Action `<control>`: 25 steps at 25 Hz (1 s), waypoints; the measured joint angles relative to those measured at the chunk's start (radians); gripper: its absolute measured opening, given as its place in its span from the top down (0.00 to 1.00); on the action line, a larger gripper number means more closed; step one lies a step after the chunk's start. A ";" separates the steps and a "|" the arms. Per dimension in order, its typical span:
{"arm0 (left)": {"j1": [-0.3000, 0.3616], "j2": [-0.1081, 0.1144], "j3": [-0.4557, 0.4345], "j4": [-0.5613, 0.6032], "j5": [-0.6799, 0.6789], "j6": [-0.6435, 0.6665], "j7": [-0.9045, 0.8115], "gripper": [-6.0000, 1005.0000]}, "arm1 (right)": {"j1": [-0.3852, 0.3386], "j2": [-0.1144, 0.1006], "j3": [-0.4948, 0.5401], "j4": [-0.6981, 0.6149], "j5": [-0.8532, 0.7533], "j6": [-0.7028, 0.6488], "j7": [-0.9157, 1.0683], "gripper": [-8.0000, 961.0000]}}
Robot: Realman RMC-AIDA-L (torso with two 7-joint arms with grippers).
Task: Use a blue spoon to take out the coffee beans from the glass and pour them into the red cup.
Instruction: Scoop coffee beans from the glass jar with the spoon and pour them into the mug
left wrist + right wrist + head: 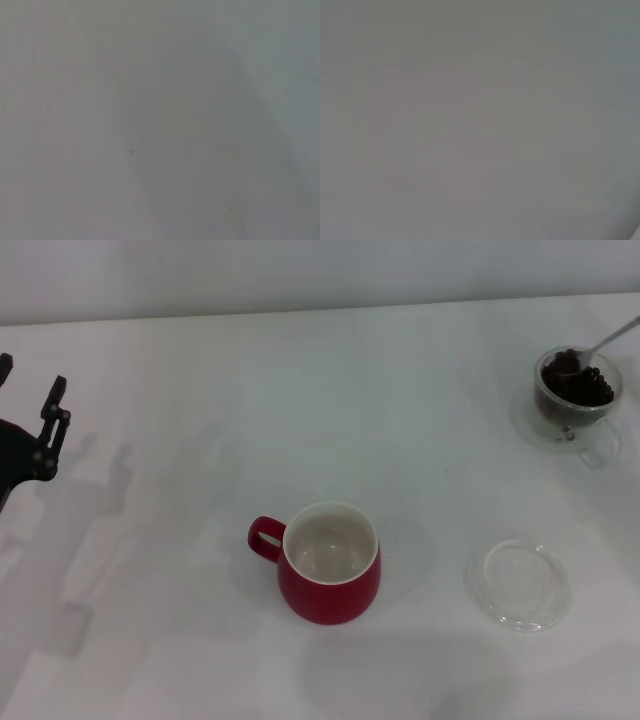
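Observation:
The red cup (330, 565) stands upright near the middle of the white table (200, 390), its white inside empty and its loop handle pointing left. At the far right stands the glass (577, 412), holding a heap of dark coffee beans (580, 385). The spoon (603, 343) has its metal bowl in the beans, and its neck slants up and off the right edge, so the handle is out of view. My left gripper (30, 390) hangs open and empty at the far left edge. My right gripper is out of view. Both wrist views show only blank grey surface.
A flat clear round dish (521, 585) lies on the table to the right of the red cup, in front of the glass. The table's far edge meets a pale wall along the top of the head view.

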 joint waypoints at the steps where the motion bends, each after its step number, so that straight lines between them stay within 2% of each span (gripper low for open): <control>1: 0.000 0.000 -0.001 0.002 0.000 0.000 0.000 0.51 | 0.002 0.002 -0.007 -0.001 0.000 0.010 -0.001 0.84; 11: 0.007 0.002 -0.001 0.005 0.000 0.001 0.002 0.51 | 0.001 0.039 -0.056 0.000 -0.002 0.081 -0.014 0.84; 19: 0.012 0.001 0.004 0.005 0.006 0.005 0.002 0.51 | 0.002 0.046 -0.110 0.056 0.000 0.198 -0.065 0.84; 25: 0.016 0.001 0.006 0.005 0.009 0.007 0.004 0.51 | 0.006 0.047 -0.168 0.097 -0.001 0.210 -0.105 0.84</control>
